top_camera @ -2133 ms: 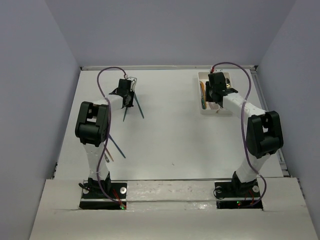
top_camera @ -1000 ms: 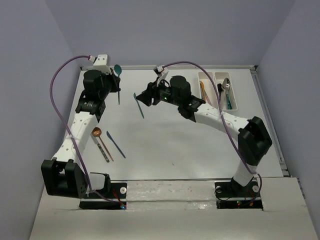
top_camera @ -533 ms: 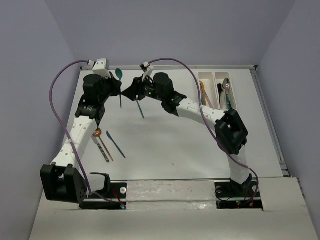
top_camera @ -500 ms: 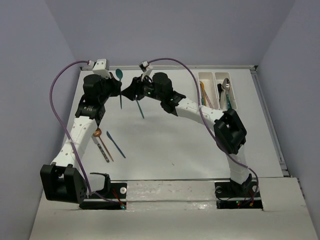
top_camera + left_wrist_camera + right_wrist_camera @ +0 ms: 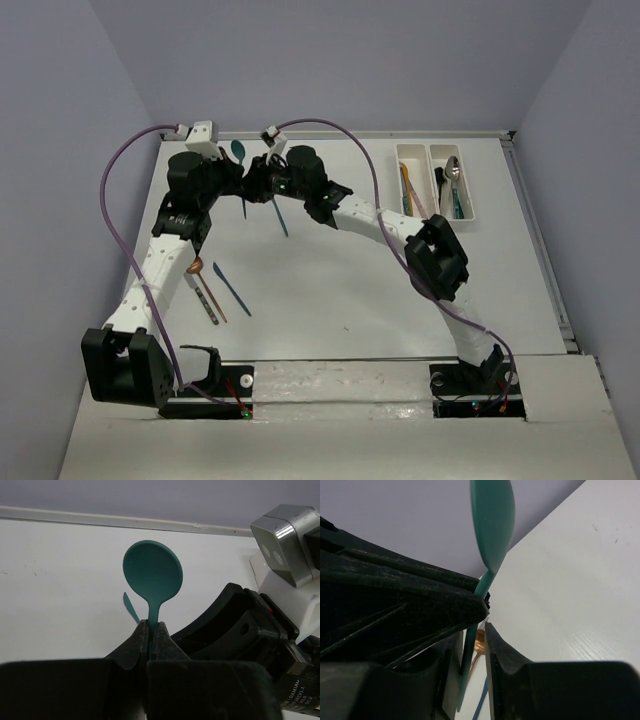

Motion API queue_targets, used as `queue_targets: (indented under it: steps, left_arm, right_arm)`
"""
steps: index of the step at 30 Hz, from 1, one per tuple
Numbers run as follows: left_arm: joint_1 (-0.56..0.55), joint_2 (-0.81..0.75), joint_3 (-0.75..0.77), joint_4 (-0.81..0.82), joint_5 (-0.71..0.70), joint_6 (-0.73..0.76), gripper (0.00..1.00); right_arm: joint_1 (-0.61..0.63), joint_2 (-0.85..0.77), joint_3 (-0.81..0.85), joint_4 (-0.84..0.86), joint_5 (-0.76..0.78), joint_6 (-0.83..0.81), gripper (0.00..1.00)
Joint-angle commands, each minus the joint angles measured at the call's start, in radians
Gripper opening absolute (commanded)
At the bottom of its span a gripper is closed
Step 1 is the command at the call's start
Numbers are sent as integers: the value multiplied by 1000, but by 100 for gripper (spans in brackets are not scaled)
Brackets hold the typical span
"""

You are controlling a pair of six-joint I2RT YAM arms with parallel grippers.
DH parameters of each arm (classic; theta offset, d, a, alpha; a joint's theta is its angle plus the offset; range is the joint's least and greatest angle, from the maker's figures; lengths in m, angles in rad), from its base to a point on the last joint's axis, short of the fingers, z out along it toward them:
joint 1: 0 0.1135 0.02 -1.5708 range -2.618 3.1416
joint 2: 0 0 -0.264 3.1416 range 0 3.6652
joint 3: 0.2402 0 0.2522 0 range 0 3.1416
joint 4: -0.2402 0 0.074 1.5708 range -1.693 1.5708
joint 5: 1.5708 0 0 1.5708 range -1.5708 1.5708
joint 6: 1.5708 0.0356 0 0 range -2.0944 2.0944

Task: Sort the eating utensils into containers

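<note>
Logged a leftward swing of the right tool [image 5: 470, 647] over the last two seconds, from the trays to the upper left of the top view, ending right against the left tool [image 5: 150, 630]. Logged its jaws narrowing as well. Now slightly apart, astride the handle of the teal spoon [image 5: 152, 575], with a sliver of gap showing on one side, so not clamped yet by the look of it. Left tool raised: pinched together on the spoon's neck, bowl up, spoon lifted off the bench [image 5: 340, 290].

Judged as a handover under way, left to right. Spoon likely bound for the white trays [image 5: 429, 148] at the upper right of the top view, well apart from here. Needs the right clamp first, then the left release.

Counted:
- 2 tools, and 2 trays joined side by side.
- 1 teal spoon in the air.
- On the bench: 1 teal knife [image 5: 279, 212] just below the two tools, 1 blue knife [image 5: 232, 289] and 1 copper spoon [image 5: 195, 265] at lower left.
- Possibly one more thin handle lying beside the copper spoon; cannot tell.
- In the trays: several utensils per compartment, a silver-bowled spoon [image 5: 452, 168] among those in the right one. Exact count too small to read.
</note>
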Motion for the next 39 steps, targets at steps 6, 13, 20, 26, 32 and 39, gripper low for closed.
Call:
queue_targets:
  steps: [6,13,20,26,32,39]
  left_arm:
    - [-4,-36,-22,60,-12,2,0]
    - [-2,-45,-29,46,-23,76,99]
    - [11,-62,-12,20,-35,129,99]
    - [63,-48,-39,55,6,120,99]
    - [83,-42,-55,63,43,129,99]
    - [100,-34,-82,98,66,131,99]
  right_arm:
    - [15,-10,27,2,-9,10,0]
    - [-57,-172,-132,-31,-95,-26,0]
    - [-384,-432,-421,-220,-236,-120,0]
    - [-829,-484,-479,-566,-332,-354,0]
    - [-1035,-325,-364,-631,-332,-398,0]
    - [-1045,-231,-319,-650,-240,-468,0]
